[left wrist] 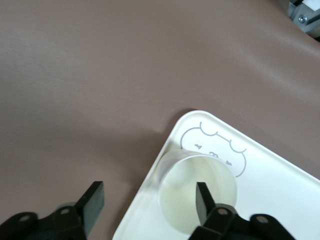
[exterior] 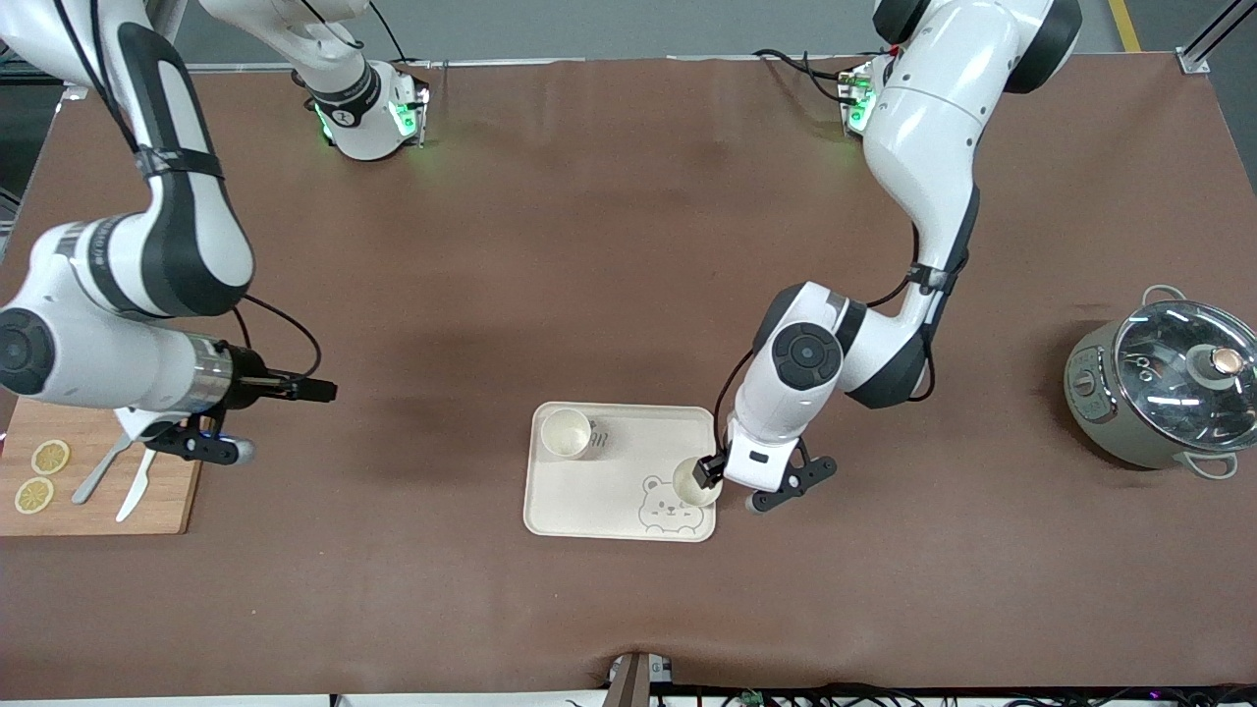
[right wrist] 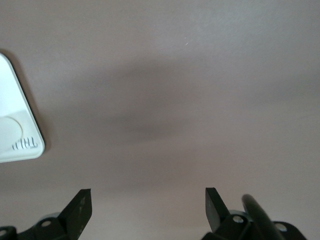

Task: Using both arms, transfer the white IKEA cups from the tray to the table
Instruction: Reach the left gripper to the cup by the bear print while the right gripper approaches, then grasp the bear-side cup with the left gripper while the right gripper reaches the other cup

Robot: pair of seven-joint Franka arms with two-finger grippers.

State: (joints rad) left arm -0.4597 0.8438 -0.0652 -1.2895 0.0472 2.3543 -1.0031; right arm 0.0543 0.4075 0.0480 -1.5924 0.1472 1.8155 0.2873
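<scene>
The left gripper (exterior: 709,475) is open above one cup (exterior: 695,483) at the tray (exterior: 628,520) corner and could tip it, while the open right gripper (right wrist: 147,207) waits over the desk (exterior: 628,245) beside the tray.

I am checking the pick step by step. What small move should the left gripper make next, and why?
Probably lower the left gripper and close it on the cup. One finger is over the cup's opening and the other off to its side, both still above the rim, jaws not yet shut, and the cup stands on the tray near the bear drawing. The right gripper waits open over the table.
</scene>
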